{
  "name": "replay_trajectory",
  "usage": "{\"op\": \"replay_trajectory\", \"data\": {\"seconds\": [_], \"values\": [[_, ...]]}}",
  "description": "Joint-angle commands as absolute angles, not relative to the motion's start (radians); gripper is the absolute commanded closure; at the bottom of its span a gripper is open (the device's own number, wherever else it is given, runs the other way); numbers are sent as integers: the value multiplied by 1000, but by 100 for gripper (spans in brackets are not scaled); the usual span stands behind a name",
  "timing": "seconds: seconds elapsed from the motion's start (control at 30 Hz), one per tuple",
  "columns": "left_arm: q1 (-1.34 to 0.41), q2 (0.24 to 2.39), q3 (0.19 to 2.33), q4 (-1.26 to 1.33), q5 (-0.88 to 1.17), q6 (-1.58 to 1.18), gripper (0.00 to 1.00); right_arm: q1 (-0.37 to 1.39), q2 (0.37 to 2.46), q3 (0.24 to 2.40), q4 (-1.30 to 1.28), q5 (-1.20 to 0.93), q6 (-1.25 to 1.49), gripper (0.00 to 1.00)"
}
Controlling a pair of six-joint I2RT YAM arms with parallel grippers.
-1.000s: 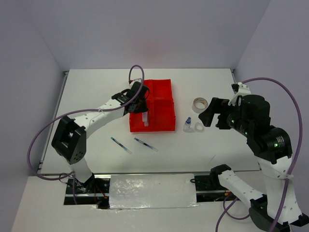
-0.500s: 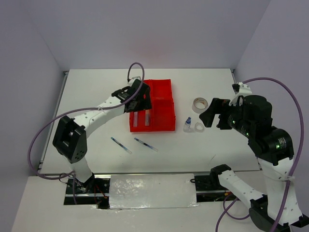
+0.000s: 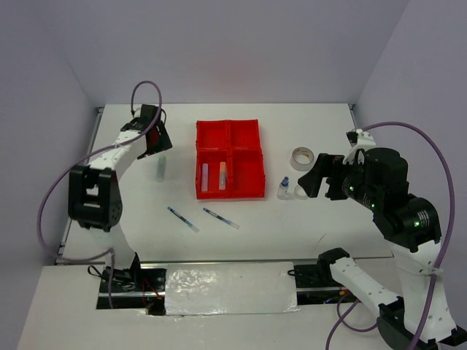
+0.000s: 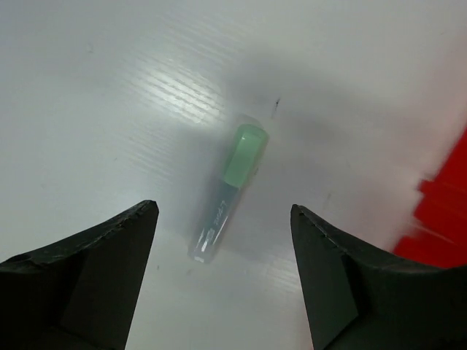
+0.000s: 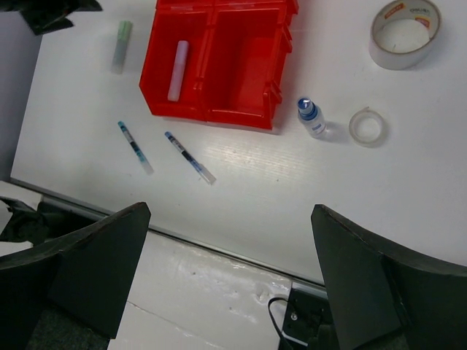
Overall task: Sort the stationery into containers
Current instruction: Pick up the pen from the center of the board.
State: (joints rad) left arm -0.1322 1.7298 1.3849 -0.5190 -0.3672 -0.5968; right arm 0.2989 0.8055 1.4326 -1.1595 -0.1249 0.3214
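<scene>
White table (image 3: pixel 153 235) across the whole top view, arm bases along its near edge. Red plastic tray (image 3: pixel 248 175) around mid-table, split into four square compartments.

Left gripper (image 4: pixel 221 210) out to the left of the tray and apart from it. Jaws spread wide, gripping nothing, poised above the green stick (image 4: pixel 235 171). Right gripper (image 5: pixel 230 215) raised over the right side of the table, fingers also spread wide with nothing between them.

Beige tape roll (image 3: pixel 301 157) flat on the table, right of the tray, farther back than the bottle and ring.

Two thin dark pens on the bare table in front of the tray, both slanted, apart from each other: left-hand pen (image 3: pixel 182 219), right-hand pen (image 3: pixel 220 218).

Green stick flat on the table left of the tray, untouched, green cap at one end. Pale pink stick (image 3: pixel 205 175) and orange stick (image 3: pixel 222 175) side by side in the near-left compartment, roughly parallel, not touching.

Tiny blue-capped bottle (image 3: pixel 283 188) just off the tray's near-right corner. Small white ring (image 3: pixel 300 192) just beside it on the right, a slight gap visible from the right wrist.
</scene>
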Motion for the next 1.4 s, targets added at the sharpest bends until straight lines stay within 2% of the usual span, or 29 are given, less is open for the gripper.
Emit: {"op": "replay_trajectory", "data": {"seconds": [0.0, 0.1, 0.3, 0.33, 0.37, 0.43, 0.7, 0.73, 0.77, 0.83, 1.0, 1.1, 1.23, 1.37], "values": [[-109, 1880, 1436, -521, -311, -486, 15, 305, 792, 1424, -1104, -160, 316, 0], [-101, 1925, 1474, -529, -290, -472, 19, 307, 782, 1411, -1114, -141, 310, 0], [-94, 1957, 1410, -492, -247, -463, 28, 305, 765, 1388, -1103, -140, 324, 0], [-94, 1974, 1404, -491, -242, -471, 31, 305, 765, 1388, -1103, -135, 324, 0], [-94, 1979, 1382, -486, -235, -474, 46, 305, 767, 1390, -1106, -129, 324, 0], [-94, 1977, 1350, -474, -230, -488, 53, 305, 776, 1399, -1111, -120, 321, 0], [-92, 1959, 1262, -445, -224, -503, 54, 305, 807, 1411, -1098, -120, 324, 0], [-92, 1957, 1269, -451, -225, -502, 73, 305, 807, 1411, -1092, -121, 325, 0], [-92, 1953, 1276, -462, -232, -505, 82, 305, 808, 1408, -1091, -124, 327, 0], [-94, 1898, 1288, -491, -227, -520, 91, 305, 811, 1408, -1085, -126, 328, 0], [-150, 1608, 1322, -500, -215, -601, 89, 305, 825, 1407, -1078, -123, 325, 0], [-259, 1508, 1370, -488, -225, -655, 89, 305, 837, 1405, -1069, -126, 325, 0], [-388, 1473, 1313, -339, -155, -753, 85, 305, 854, 1417, -1058, -136, 328, 0], [-485, 1561, 1328, -316, -187, -798, 85, 304, 871, 1437, -1052, -153, 327, 0]]}}
